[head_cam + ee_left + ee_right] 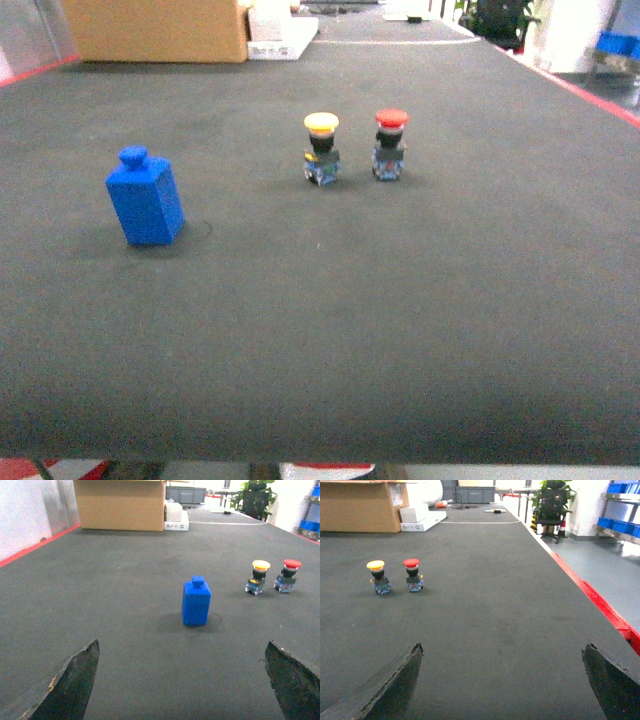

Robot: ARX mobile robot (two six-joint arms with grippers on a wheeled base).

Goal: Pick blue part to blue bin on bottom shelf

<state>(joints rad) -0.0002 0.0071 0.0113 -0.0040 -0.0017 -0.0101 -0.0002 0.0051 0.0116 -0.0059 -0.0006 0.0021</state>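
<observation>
Blue part [196, 601] in left wrist view, missing from right wrist view.

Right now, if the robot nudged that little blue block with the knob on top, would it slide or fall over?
The blue part stands upright and taller than it is wide, so a high push would probably tip it. Its flat faces suggest it would not roll. It looks like rigid plastic, probably light, and the dark mat may grip its base.
</observation>
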